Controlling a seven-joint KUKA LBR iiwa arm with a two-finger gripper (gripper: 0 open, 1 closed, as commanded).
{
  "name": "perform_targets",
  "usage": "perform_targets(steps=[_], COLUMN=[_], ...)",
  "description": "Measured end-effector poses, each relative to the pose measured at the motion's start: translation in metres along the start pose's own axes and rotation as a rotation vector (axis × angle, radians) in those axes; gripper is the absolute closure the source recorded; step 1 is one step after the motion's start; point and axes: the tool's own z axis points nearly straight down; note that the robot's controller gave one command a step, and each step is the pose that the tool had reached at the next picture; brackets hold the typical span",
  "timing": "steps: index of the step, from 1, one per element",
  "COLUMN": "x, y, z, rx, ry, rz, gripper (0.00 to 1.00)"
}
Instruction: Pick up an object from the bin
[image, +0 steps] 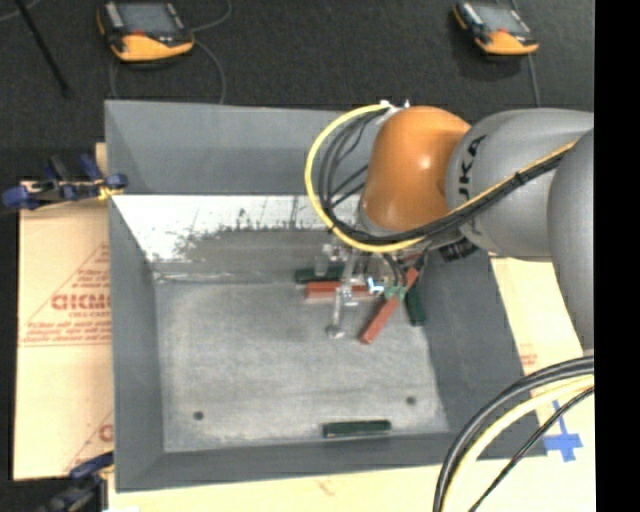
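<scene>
My gripper (342, 308) hangs below the arm's wrist over the back middle of the bin floor, among a small cluster of loose pieces. A red bar (322, 290) lies just to its left, with a dark green piece (306, 274) behind that. A red-orange stick (377, 321) lies slanted just to its right, next to a green piece (413, 305). I cannot make out whether any of them sits inside the gripper.
A flat dark green bar (356, 428) lies along the front wall of the bin. The arm and its cables cover the bin's back right corner.
</scene>
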Motion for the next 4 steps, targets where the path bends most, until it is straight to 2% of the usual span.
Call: perform_targets(steps=[1, 2, 3, 4], x=[-0.03, -0.017, 0.018, 0.016], y=[-0.047, -0.067, -0.12, -0.117], z=[0.079, 0.074, 0.074, 0.074], rx=[0.0, 0.0, 0.004, 0.003], ry=[0.011, 0.0, 0.0, -0.002], rz=[0.068, 0.124, 0.155, 0.151], gripper=[0.0, 0.0, 0.0, 1.0])
